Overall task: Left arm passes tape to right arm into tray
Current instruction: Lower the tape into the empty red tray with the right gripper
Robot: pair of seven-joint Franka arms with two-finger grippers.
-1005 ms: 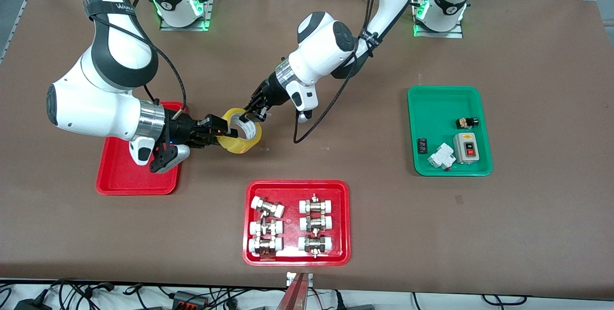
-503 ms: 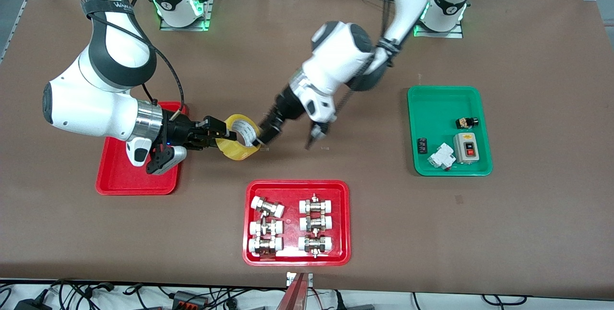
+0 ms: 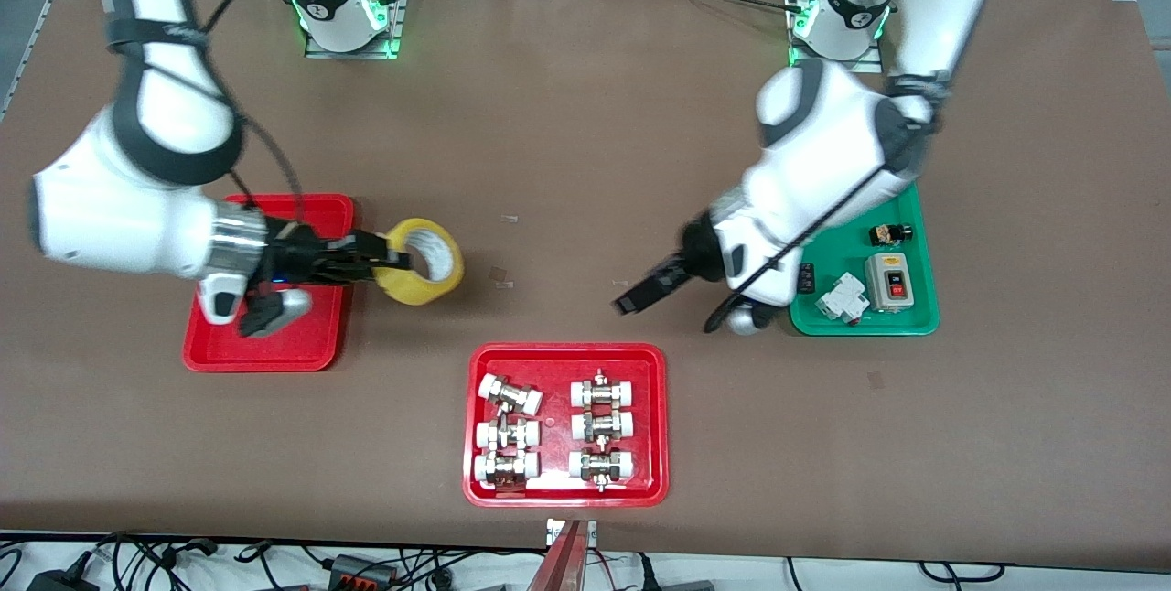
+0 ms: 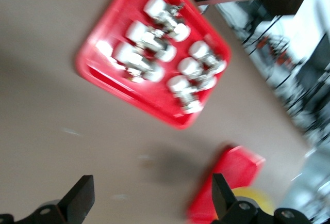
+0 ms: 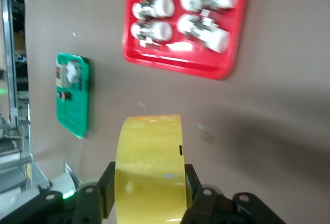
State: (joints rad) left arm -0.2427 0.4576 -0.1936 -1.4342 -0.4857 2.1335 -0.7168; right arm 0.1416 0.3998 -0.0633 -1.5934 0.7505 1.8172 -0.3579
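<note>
Tape held by the right arm alone

Right gripper (image 3: pixel 380 262) has its fingers clamped on the yellow tape (image 3: pixel 416 274), up over the surface (image 3: pixel 567 134) beside the red tray (image 3: pixel 261 349). Left gripper (image 3: pixel 636 298) hangs empty, fingers spread wide, near the green tray (image 3: pixel 837 321).
</note>
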